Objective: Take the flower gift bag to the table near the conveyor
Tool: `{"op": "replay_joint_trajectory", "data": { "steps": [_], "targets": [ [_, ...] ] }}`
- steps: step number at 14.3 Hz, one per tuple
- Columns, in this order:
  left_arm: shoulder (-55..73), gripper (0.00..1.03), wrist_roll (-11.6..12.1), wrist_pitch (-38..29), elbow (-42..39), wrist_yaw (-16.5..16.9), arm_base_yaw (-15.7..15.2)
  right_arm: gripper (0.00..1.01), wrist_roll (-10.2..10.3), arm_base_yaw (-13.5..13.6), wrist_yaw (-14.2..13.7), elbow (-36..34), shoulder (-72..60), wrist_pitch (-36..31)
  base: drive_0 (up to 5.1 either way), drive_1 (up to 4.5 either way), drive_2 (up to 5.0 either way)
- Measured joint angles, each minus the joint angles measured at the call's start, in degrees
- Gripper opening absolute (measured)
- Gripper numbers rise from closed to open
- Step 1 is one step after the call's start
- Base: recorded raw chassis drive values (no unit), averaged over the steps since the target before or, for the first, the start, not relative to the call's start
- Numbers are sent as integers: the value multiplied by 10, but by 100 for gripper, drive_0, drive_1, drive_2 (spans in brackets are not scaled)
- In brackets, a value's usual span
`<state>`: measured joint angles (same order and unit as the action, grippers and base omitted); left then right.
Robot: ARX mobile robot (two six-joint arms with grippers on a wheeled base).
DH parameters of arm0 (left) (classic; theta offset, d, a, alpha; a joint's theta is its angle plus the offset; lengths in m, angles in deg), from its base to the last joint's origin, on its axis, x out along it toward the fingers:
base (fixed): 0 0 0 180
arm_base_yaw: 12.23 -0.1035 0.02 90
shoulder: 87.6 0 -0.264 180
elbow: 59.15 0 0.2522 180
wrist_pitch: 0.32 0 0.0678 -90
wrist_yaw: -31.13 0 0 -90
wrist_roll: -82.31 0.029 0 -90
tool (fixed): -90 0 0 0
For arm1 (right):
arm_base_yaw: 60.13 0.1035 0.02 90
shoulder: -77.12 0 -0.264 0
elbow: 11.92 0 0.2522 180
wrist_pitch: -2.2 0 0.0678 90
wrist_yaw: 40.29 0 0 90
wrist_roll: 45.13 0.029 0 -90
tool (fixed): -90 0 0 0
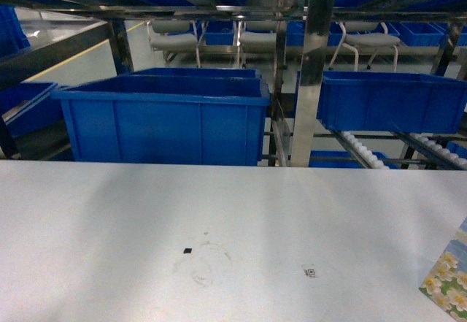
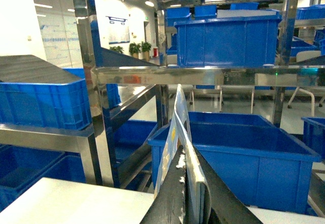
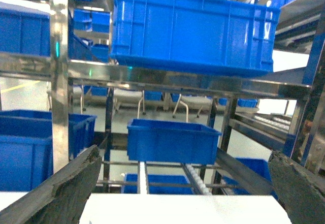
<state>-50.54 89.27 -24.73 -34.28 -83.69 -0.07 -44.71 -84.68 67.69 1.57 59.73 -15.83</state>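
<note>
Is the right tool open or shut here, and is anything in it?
Open and empty: in its wrist view the right tool has its two fingers far apart, with only the white table and the conveyor between them.

White table (image 1: 233,234) spans my front, far edge against the conveyor (image 1: 379,154). Small black square marks (image 1: 187,250) and faint scuffs (image 1: 201,267) mid-surface. Flower gift bag (image 1: 446,282) at its near right corner.

Large blue plastic bin (image 1: 162,120) stood behind the near surface, left of centre. A second blue bin (image 1: 390,101) sat right of it, farther back, on rollers. Grey chairs (image 1: 175,39) lined up on the floor in the far background. Left wrist view: potted plants (image 2: 134,48) by a far white wall, framed poster (image 2: 117,30) above them. Right wrist view: another blue bin (image 3: 190,30) on an upper shelf, smaller bin (image 3: 171,141) below.
</note>
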Motion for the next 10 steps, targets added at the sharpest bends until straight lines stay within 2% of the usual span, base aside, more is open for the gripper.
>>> {"op": "replay_joint_trajectory", "data": {
  "steps": [1, 2, 7, 8, 10],
  "targets": [
    [0, 2, 0, 0, 0, 0, 0, 98, -5, 38, -28, 0, 108, 95, 0, 0, 0],
    [0, 2, 0, 0, 0, 0, 0, 98, -5, 51, -30, 0, 145, 131, 0, 0, 0],
    [0, 2, 0, 0, 0, 0, 0, 98, -9, 50, -35, -1, 155, 138, 0, 0, 0],
    [7, 2, 0, -14, -1, 2, 0, 98, -9, 50, -35, -1, 155, 138, 0, 0, 0],
    [88, 2, 6, -98, -1, 1, 17, 98, -10, 50, -35, -1, 155, 138, 0, 0, 0]
  ]
}}
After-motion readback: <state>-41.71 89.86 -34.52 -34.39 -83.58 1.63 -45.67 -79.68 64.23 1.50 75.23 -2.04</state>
